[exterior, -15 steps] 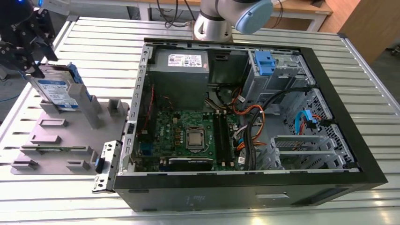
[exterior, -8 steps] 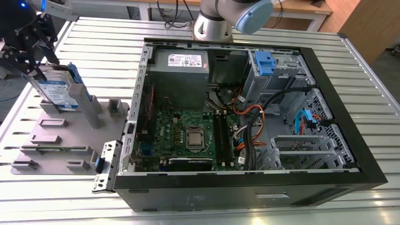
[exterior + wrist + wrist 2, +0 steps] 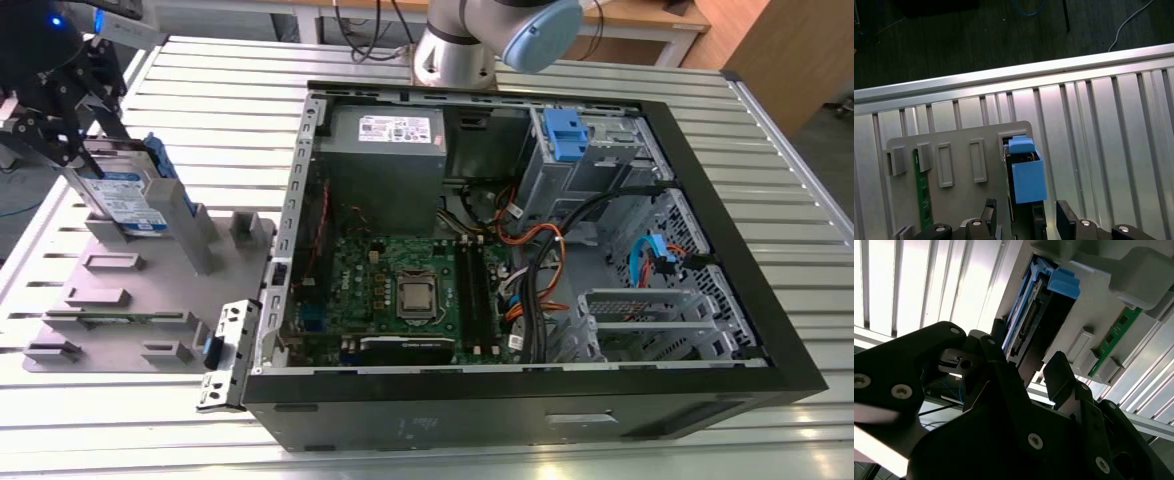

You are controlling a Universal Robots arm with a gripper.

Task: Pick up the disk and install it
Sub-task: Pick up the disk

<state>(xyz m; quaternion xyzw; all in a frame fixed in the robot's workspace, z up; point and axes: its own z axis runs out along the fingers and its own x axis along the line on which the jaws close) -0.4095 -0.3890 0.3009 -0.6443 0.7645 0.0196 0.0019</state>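
Gripper (image 3: 80, 150) hangs fingers-down at the exterior view's far left. Its black fingers are spread to either side of the upper end of the disk (image 3: 127, 200), and I cannot tell whether they touch it. In both wrist views the disk (image 3: 1026, 315) (image 3: 1026, 175) sits in the gap between the two fingertips (image 3: 1056, 367) (image 3: 1064, 215).

The slatted aluminium table (image 3: 787, 200) carries everything. The open black computer case (image 3: 534, 425) lies on its side on the exterior view's right and middle, with the green motherboard (image 3: 400, 280) facing up. Behind the case's far wall rises the arm (image 3: 467, 40), a silver column with a pale blue cap. A grey power-supply box (image 3: 387, 135) sits in the far part of the case and bears a white sticker whose print is too small to read. A blue latch on a grey metal cage (image 3: 563, 135) stands to its right.

A grey fixture plate (image 3: 120, 300) lies left of the case. The disk stands on edge in a holder at the plate's far end. Its long axis is near upright and leans a little. Its white-and-blue label faces the near side, the writing unreadable, and a blue rail runs along its right edge. In the second wrist view its connector end faces the gripper (image 3: 1024, 357). A green memory stick (image 3: 921, 190) rests in a slot on the plate.
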